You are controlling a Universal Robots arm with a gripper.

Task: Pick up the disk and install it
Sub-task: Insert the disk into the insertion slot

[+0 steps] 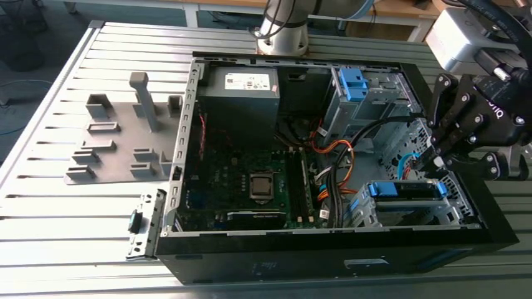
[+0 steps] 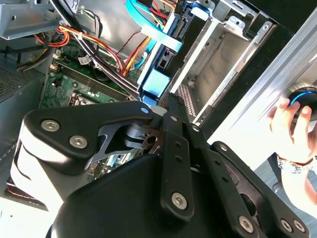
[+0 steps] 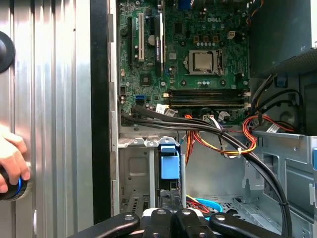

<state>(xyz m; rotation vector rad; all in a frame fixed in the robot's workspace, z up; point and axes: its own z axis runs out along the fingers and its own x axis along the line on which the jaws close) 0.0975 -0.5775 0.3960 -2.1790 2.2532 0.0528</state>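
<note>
Hovering at right of the exterior view, the black multi-link gripper [image 1: 428,165], now shut, hangs just above the flat silver disk in bright blue plastic bracket [image 1: 405,190] at the lower-right grey metal cage [image 1: 455,208], where any tilt could probably jam it or snag the thin light-blue cable [image 1: 404,164].

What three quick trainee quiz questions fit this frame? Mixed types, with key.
1. True or false: the disk lies inside the case.
2. The end effector hangs nearest: A) the CPU, B) the disk, C) the grey rack outside the case.
3. In the first wrist view, what does the hand rest on?
Key: 1 true; 2 B; 3 a round black knob with a blue ring, on the table.
</note>
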